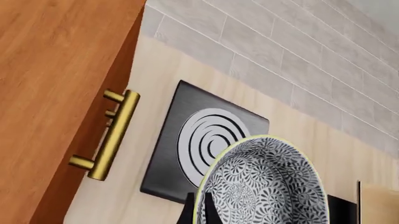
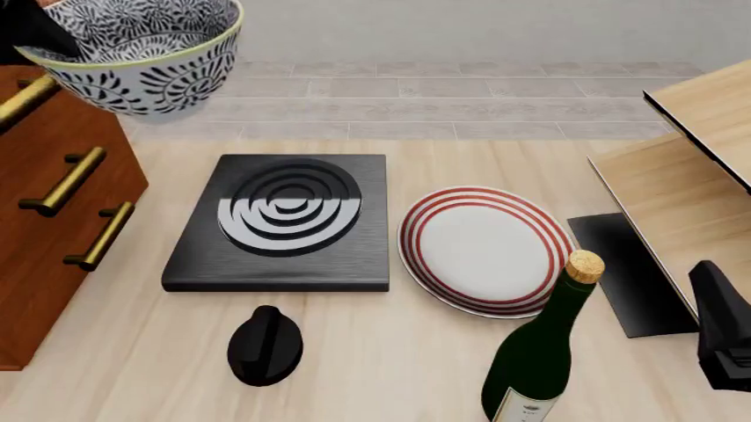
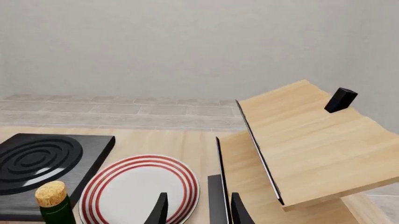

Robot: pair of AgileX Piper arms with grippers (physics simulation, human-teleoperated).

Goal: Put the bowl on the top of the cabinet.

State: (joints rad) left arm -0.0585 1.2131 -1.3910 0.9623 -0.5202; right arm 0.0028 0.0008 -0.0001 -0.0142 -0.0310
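While the left jaws grip it, the bowl [image 2: 135, 48] hangs to the right of the cabinet [image 2: 53, 220].

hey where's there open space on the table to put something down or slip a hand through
Bare tabletop lies behind the black burner slab and the red-ringed plate, up to the tiled wall, and in front of the slab between the cabinet and the black knob. Crowded: knob, wine bottle, plate and the pale wood furniture sit close.

I'm seeing the bowl [image 2: 135, 53] running off the front view's top edge, partly hiding my left gripper, but its grip is readable in the left wrist view. The cabinet [image 2: 53, 220] is getting cropped at the left, the bottle [image 2: 543, 352] at the bottom.
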